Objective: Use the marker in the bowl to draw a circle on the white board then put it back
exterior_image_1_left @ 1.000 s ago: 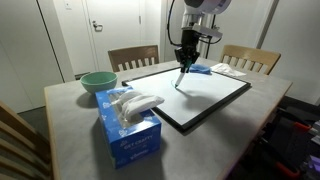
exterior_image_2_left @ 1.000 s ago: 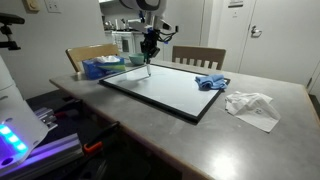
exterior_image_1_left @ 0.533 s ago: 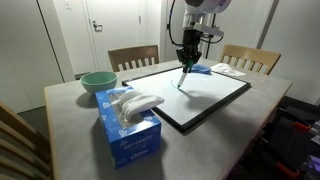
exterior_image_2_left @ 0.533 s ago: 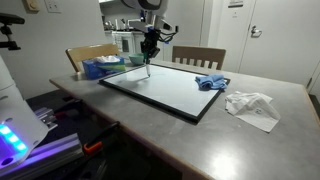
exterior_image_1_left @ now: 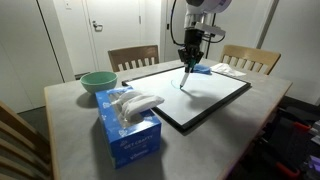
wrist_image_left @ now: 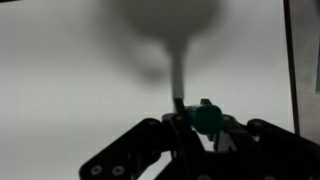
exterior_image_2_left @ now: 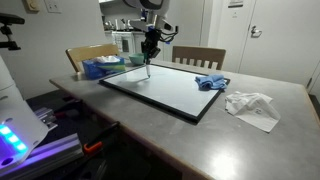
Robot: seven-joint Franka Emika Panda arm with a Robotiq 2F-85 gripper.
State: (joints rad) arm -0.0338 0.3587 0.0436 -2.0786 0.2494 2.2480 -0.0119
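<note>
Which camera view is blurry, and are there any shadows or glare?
Wrist view: soft throughout, the marker blurred, a dark smudgy shadow on the white board. Both exterior views: sharp and evenly lit; in an exterior view, a blue-purple light glares at the edge.

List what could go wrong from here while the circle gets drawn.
The slim white marker hangs tilted from the tool; pressing on the black-framed white board might make it slip in the grip.
The crumpled blue cloth lies at the board's edge close by; a wide stroke might snag it.
No line shows yet, so the tip may be skating above the surface.
</note>
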